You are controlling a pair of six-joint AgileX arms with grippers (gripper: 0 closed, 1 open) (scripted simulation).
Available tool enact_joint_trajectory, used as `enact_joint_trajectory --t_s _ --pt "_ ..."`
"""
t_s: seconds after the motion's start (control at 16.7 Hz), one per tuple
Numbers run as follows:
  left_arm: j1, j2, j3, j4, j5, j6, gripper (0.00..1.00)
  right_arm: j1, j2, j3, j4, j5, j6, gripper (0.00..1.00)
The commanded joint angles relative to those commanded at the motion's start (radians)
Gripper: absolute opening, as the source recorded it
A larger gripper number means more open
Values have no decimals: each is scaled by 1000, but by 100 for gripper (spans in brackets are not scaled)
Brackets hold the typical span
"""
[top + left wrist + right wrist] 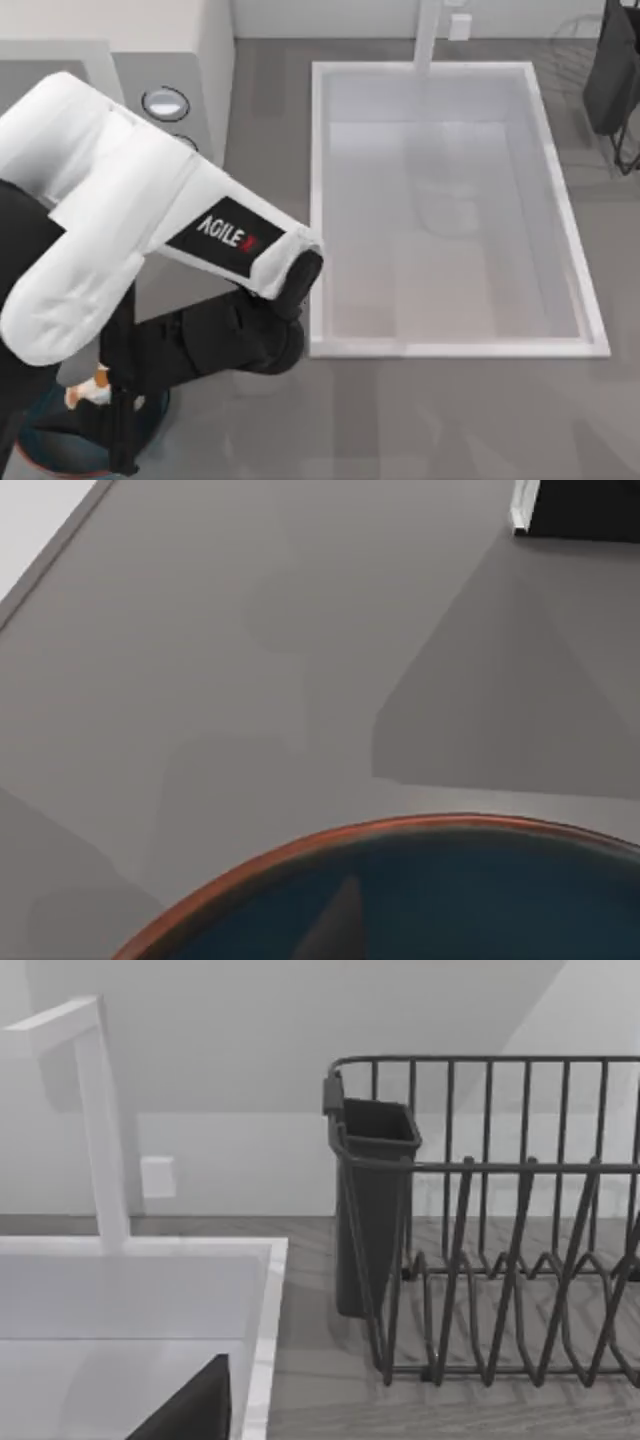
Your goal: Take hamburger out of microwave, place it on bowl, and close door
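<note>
The hamburger (85, 392), a small pale lump with an orange spot, hangs over the far edge of the blue bowl (60, 450) at the table's front left corner. My left gripper (105, 400) reaches down there from under the big white arm and is shut on the hamburger. The left wrist view looks down on the bowl (420, 900), its reddish rim arcing over the grey tabletop. The microwave (150, 50) stands at the back left, its two round knobs facing the front. My right arm (612, 70) stays parked at the front right.
A white sink basin (320, 200) with a faucet (428, 35) takes up the table's middle and right. A dark wire dish rack (500, 1260) with a cutlery cup (372, 1200) stands at the back right. Bare grey tabletop runs along the front edge.
</note>
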Motion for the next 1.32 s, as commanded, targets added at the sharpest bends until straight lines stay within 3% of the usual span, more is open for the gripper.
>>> enact_joint_trajectory --t_s 0.42,1.2,1.32 --pt "10 16 -30 25 -8 5 0 0 0 0 0 0 0 100" --pt "10 16 -30 25 -8 5 98 0 0 0 0 0 0 100" --pt "10 16 -30 25 -8 5 100 0 0 0 0 0 0 100"
